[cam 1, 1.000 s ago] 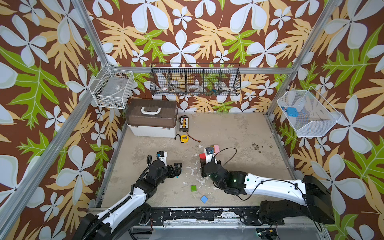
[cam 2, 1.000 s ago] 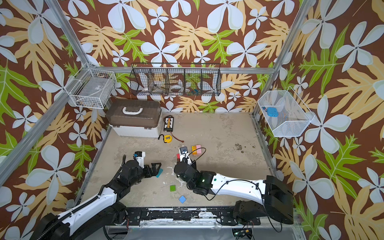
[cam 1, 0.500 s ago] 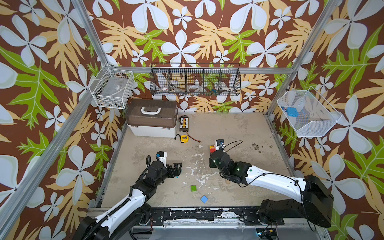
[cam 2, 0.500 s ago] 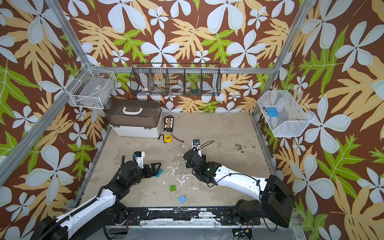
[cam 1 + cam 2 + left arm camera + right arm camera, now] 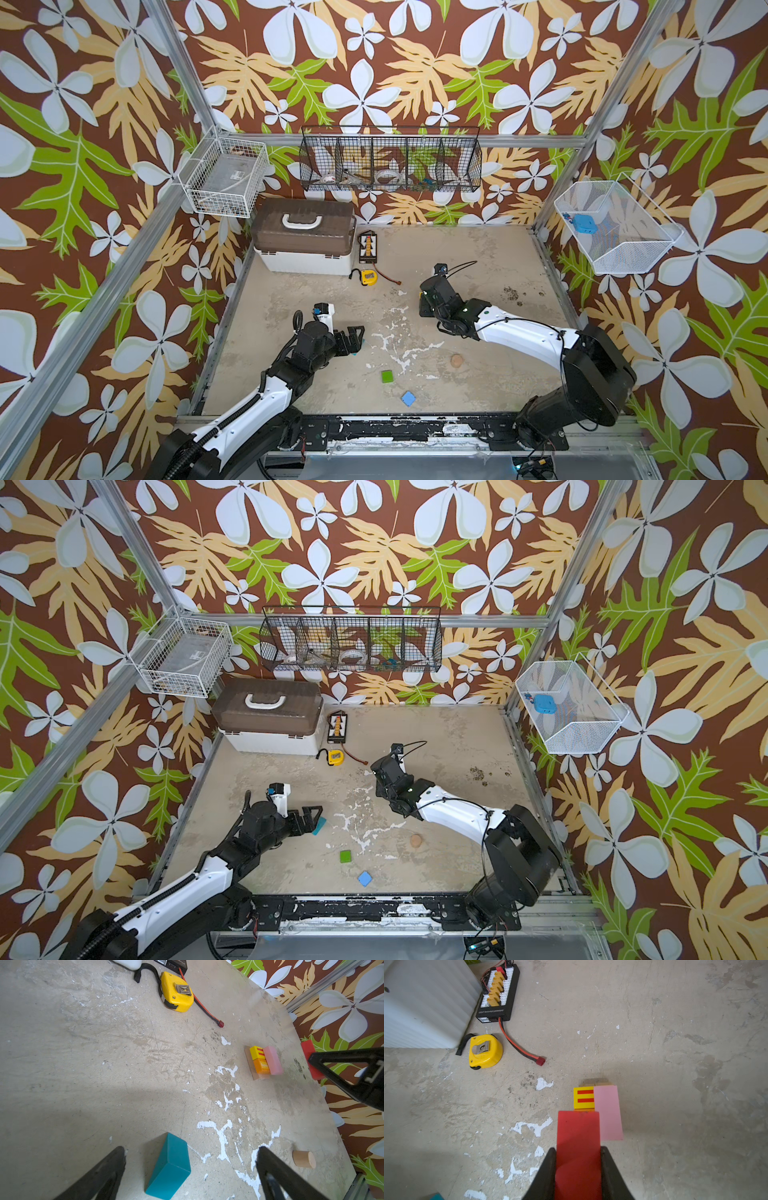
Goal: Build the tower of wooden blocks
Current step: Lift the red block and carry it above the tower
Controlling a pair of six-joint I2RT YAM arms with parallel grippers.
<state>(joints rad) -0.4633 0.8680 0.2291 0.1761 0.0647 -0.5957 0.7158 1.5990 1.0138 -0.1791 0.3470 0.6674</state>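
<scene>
**Long red wooden block [image 5: 578, 1130] clenched near half-hidden tower [image 5: 262, 1061]**

In both top views the right arm [image 5: 515, 332] covered the tower, right of mid-table. The right gripper [image 5: 578, 1149] grasped the red wooden block, one end cropped, its long axis parallel to the tower's pink block [image 5: 608, 1112]. A yellow tape measure [image 5: 485, 1051] lay far-left. The left gripper [image 5: 191, 1149] straddled a teal wooden block [image 5: 168, 1165], released.

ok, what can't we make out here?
- Both top views: tower almost wholly hidden under the right arm.
- Right wrist view: red block, held end cut off at the frame edge, inside the right gripper.
- Left wrist view: plank base mostly covered by stacked blocks.
- Top views: black wire basket contents too small.
</scene>
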